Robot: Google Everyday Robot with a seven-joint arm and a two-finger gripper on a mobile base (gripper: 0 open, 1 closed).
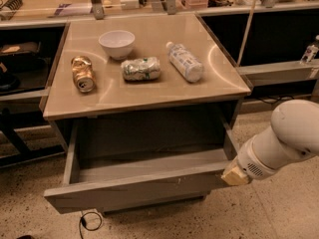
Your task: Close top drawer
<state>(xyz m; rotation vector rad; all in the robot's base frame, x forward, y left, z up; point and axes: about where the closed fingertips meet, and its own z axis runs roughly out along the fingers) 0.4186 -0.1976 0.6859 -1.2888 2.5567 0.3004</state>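
Note:
The top drawer [134,190], a wide shallow grey wood-grain drawer, stands pulled out from under the tan tabletop [149,91]. Its inside shows empty. My gripper [234,176] is at the end of the white arm [284,143] on the right. Its tan tip is against the right end of the drawer's front.
On the tabletop are a white bowl [116,43], a crushed gold can [82,73], a crushed green-and-white can [141,68] and a lying plastic bottle [185,61]. Dark shelving stands to the left and right. A cable [87,222] lies on the speckled floor below the drawer.

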